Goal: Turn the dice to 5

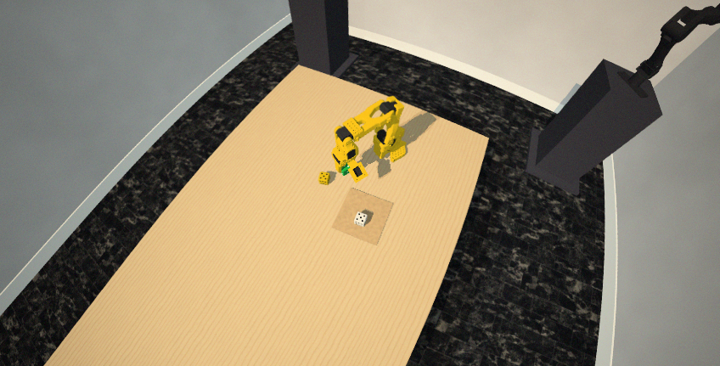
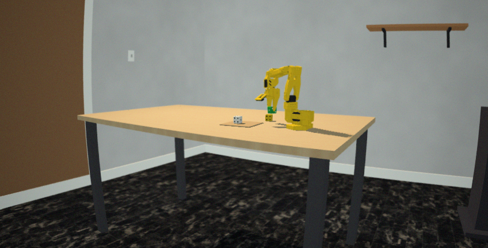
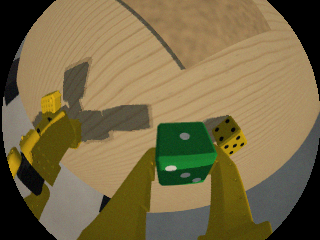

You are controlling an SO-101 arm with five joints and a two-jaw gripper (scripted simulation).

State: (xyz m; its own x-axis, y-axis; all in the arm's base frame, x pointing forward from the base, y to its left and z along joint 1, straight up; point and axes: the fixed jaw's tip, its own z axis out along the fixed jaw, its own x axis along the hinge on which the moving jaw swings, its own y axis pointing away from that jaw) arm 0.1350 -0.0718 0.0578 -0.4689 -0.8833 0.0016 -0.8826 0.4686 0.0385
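My gripper is shut on the green die, holding it above the table. In the wrist view one die face shows a single pip, and the face below it shows three pips; the face between each finger and the die is hidden. The white die lies flat on the mat, 5 on top. The yellow die lies on the table off the mat, its top looking like 5 in the top view.
The wooden table carries the arm's base behind the gripper. The yellow die is close beside the held die in the top view. Two dark pedestals stand beyond the table.
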